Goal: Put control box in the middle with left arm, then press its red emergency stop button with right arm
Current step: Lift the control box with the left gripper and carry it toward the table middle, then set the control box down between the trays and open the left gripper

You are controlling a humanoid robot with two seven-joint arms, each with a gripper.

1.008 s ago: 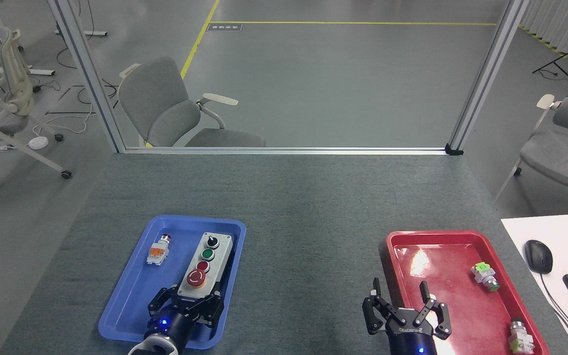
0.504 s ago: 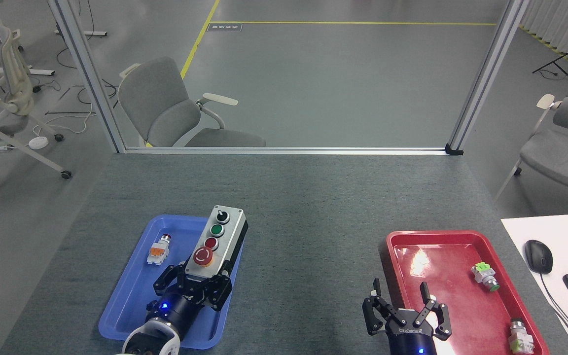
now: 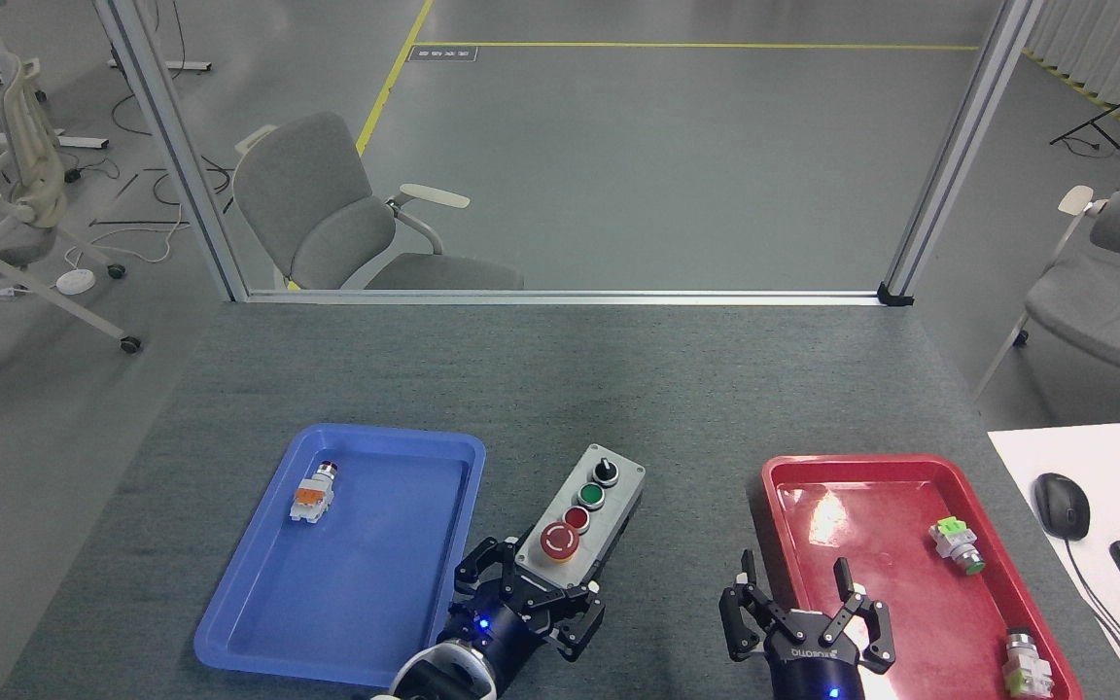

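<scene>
The control box (image 3: 581, 517) sits between the blue tray (image 3: 366, 637) and the red tray (image 3: 871, 481), over the grey counter (image 3: 560, 379); whether it rests on the surface or is lifted just clear cannot be told. It lies slanted, its far end toward the upper right. The left hand (image 3: 531, 603) is clamped around the box's near end, its black fingers (image 3: 474, 566) wrapping both sides. On the box's top face the red emergency stop button (image 3: 559, 542) is the nearest of the row, just above that grip. The right hand (image 3: 798, 608) hovers at the near left corner of the red tray, fingers spread and holding nothing, apart from the box. A small white-and-orange switch part (image 3: 312, 491) lies in the blue tray.
</scene>
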